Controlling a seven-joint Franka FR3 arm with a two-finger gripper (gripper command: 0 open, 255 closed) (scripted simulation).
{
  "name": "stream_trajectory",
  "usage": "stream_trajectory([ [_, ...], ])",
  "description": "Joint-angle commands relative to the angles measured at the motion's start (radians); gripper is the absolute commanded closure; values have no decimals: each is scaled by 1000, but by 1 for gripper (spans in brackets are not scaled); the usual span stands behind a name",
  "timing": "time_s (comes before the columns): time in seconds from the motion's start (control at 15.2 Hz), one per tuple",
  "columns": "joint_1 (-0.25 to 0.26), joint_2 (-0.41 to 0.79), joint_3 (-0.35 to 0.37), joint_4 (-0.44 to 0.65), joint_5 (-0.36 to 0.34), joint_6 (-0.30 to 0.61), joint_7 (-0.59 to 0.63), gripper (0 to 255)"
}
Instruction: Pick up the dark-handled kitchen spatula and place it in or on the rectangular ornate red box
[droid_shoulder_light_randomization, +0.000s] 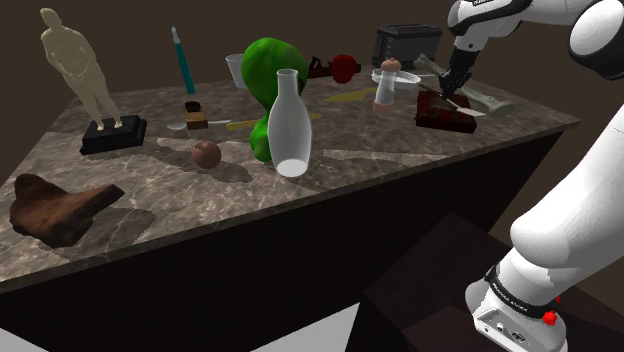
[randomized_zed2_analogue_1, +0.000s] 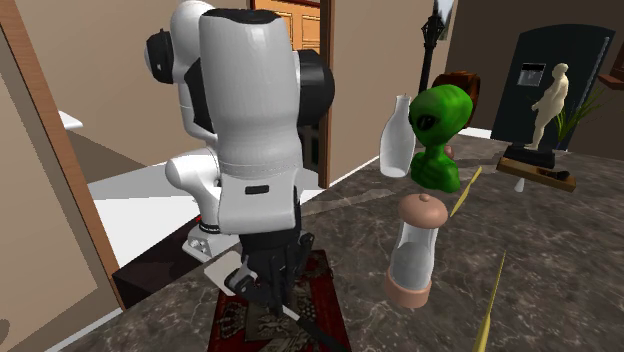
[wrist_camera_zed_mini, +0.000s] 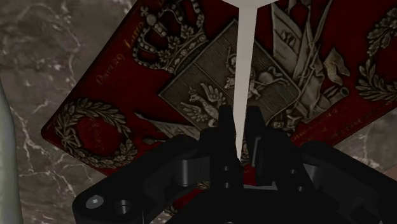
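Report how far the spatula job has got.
Done: the spatula is picked up, clasped in the gripper. In hand: it is held right over the ornate red box; whether they touch can't be told. Left: set it down and open the fingers.

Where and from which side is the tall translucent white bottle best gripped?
The translucent white bottle stands upright: I would clasp its narrow neck, coming level from the near table edge in the shoulder view, because the green alien bust stands close behind it.

White arm (droid_shoulder_light_randomization: 575, 215), black fingers (wrist_camera_zed_mini: 224, 124)
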Motion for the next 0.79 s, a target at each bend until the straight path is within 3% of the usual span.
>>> stream_trajectory([
  [0.0, 0, 1, 0, -5, 0, 7, 0, 255],
  [0.4, 0, 1, 0, -5, 0, 7, 0, 255],
  [0.46, 0, 1, 0, -5, 0, 7, 0, 0],
  [0.73, 0, 1, 0, -5, 0, 7, 0, 0],
])
